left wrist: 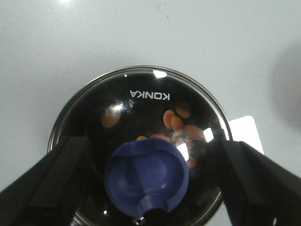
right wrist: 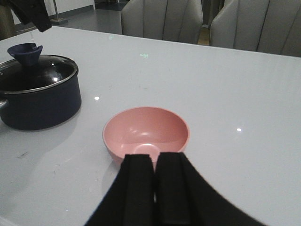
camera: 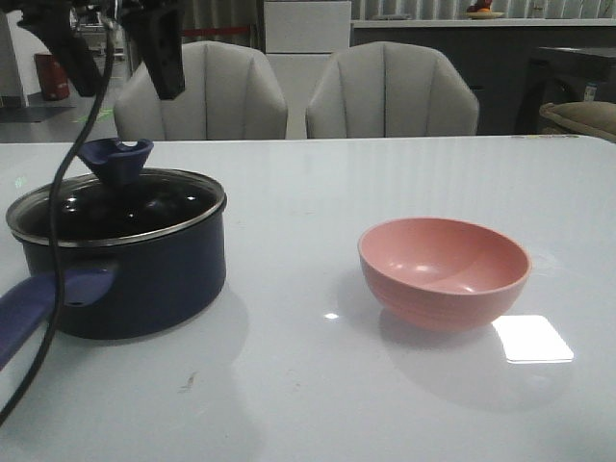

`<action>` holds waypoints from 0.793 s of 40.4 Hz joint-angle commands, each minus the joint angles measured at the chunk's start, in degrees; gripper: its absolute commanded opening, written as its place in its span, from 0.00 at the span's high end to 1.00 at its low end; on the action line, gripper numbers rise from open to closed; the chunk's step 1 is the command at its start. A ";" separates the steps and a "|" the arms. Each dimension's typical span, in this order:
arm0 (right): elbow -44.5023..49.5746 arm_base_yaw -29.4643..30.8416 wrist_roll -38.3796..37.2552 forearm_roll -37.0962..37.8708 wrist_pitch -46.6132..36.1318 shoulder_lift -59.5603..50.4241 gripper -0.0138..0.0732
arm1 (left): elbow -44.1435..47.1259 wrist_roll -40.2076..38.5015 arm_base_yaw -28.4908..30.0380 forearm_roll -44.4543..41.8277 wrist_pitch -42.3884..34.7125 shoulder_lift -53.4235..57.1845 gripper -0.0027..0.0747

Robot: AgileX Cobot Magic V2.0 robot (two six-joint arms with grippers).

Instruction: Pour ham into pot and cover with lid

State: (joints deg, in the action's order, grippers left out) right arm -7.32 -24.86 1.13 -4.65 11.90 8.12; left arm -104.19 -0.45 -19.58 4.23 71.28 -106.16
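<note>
On the left side of the white table (camera: 318, 404) stood the pot (camera: 135, 279), dark navy, its lighter blue-purple handle (camera: 43, 298) reaching toward the near left edge. The lid (camera: 115, 207) sat flat on the pot's rim, its dark blue flared knob (camera: 115, 159) upright at the centre. Through the glass, in the left wrist view, the ham (left wrist: 178, 123) lay as a few orange chunks on the black bottom of the pot, with one piece apart from the rest. The left gripper (left wrist: 148, 183) hung above the lid, its two black fingers (left wrist: 47, 183) spread wide on either side of the knob and touching nothing. To the right of the pot, well apart from it, stood a pink bowl (camera: 443, 271), upright. The right gripper (right wrist: 155, 188) was well back from the bowl, high over the table, its fingers pressed together with nothing between them. Two grey chairs (camera: 390, 91) stood beyond the far edge of the table.
</note>
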 commanded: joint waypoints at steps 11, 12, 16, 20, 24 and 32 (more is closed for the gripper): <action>-1.73 -0.06 0.40 0.22 -4.82 0.48 0.67 | 7.67 0.04 -1.13 1.91 -5.38 18.68 0.24; -1.73 -0.06 0.40 0.22 -4.82 0.48 0.67 | 9.03 0.45 -1.31 1.91 -6.39 19.91 0.24; -1.73 -0.06 0.40 0.22 -4.82 0.48 0.67 | 16.34 0.45 -2.14 1.91 -10.87 25.59 0.24; -1.73 -0.06 0.40 0.22 -4.82 0.48 0.67 | 24.18 0.45 -2.81 1.91 -15.26 31.89 0.24; -1.73 -0.06 0.40 0.22 -4.82 0.48 0.67 | 31.16 1.13 -2.81 1.91 -18.88 38.29 0.24; -1.73 -0.06 0.40 0.22 -4.82 0.48 0.67 | 43.88 1.48 -2.81 1.22 -26.77 51.25 0.24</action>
State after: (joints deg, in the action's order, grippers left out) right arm -7.32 -24.86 1.13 -4.65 11.90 8.12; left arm -62.74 0.71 -21.93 5.39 51.17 -60.38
